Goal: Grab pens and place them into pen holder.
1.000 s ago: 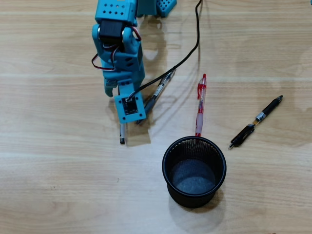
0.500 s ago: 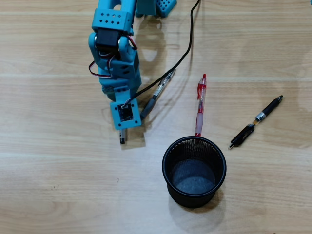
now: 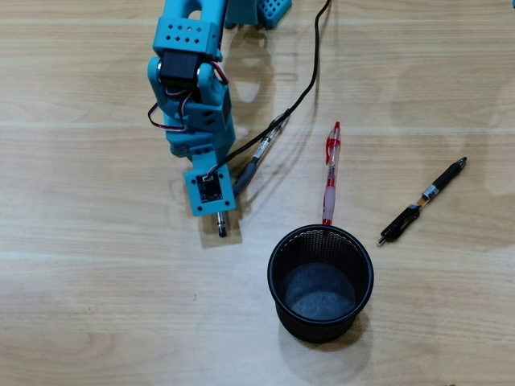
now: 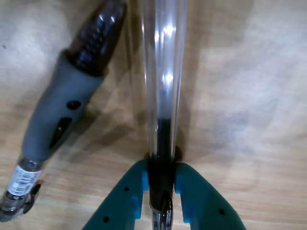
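- Between the teal fingers [image 4: 139, 191] of the gripper [image 4: 161, 184]: the clear pen [image 4: 163, 72], pinched at its dark end, jaws closed snug on the barrel.
- From the wrist view: long axis straight out ahead of the gripper, clear tube running off the top edge.
- Just beside the clear pen, on the wood table [image 3: 96, 305]: the grey-black pen [image 4: 57, 115], lying slanted, apart from the fingers.
- From overhead: gripper mostly hidden under the arm [image 3: 189, 104] and its camera block; only the pen's dark tip [image 3: 221, 232] poking out below.
- Right of and below that tip: the pen holder [image 3: 320, 283], upright, empty, near but not touching.
- Just above the holder's rim: the red pen [image 3: 331, 173], pointing down at it.
- Further right of the holder: the black pen [image 3: 422, 201], lying diagonal.
- Likely next: lift, carry right to the holder.
- Hard to tell: whether the held pen rests on the table.
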Controlling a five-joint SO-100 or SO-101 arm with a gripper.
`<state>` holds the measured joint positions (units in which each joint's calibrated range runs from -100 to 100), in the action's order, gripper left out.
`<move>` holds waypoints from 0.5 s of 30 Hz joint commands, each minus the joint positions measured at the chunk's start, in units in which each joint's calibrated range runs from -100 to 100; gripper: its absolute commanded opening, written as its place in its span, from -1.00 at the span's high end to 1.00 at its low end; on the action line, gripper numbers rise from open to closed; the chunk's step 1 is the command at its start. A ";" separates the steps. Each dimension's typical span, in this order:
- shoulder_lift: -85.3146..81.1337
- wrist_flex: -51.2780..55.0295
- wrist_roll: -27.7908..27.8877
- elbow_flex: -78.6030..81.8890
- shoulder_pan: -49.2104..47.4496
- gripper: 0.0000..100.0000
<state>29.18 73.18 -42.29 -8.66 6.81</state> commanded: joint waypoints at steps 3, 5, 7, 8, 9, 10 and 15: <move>-11.75 0.47 0.20 -5.36 -0.41 0.96; -15.53 0.56 0.15 -4.73 -0.96 0.96; -19.14 1.76 -0.01 -4.64 -1.59 0.96; -20.82 2.54 -0.06 -4.64 -2.04 0.96; -22.42 3.05 -0.06 -4.64 -2.41 0.96; -23.76 3.31 -0.06 -4.64 -3.13 0.96; -30.06 2.54 -0.16 -3.38 -7.04 0.96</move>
<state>6.36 76.21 -42.29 -11.05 2.30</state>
